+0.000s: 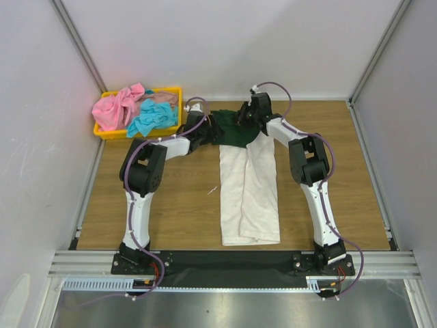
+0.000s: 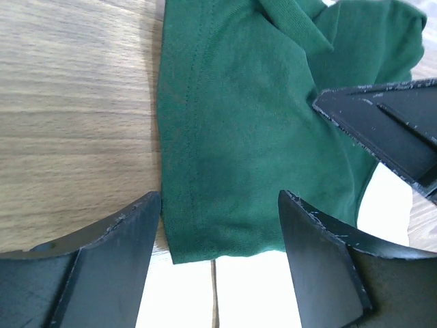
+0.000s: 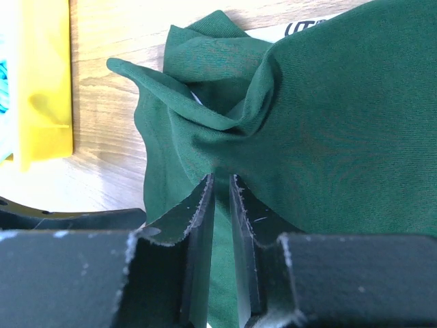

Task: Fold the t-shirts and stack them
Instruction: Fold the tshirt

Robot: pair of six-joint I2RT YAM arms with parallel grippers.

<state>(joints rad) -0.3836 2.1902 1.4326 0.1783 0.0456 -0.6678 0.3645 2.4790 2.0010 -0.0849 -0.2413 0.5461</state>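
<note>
Right gripper is clenching on a fold of the dark green sleeve cloth of the white t-shirt. Its jaws are standing almost together, and the cloth is bunching into a ridge just in front of them. Left gripper is hanging released, its jaws wide apart, one on each side of the hemmed edge of the same green part, and it is gripping nothing.

The t-shirt is lying in the middle of the table as a long narrow strip, already folded lengthwise. The white body is reaching toward the near edge, and the green end, where both grippers are working, is pointing toward the far edge. The pink t-shirt and the turquoise t-shirt are waiting in a heap in the yellow tray at the far left corner.

In my judgement, the step in hand is arranging the sleeves before the crosswise fold. The next move is asking, I think, for the left jaws to close on their green edge, so that both grippers are holding the far end at matching points. Then this end can be carried evenly toward the near edge. If one side is pulled more, the strip is probably going askew.
</note>
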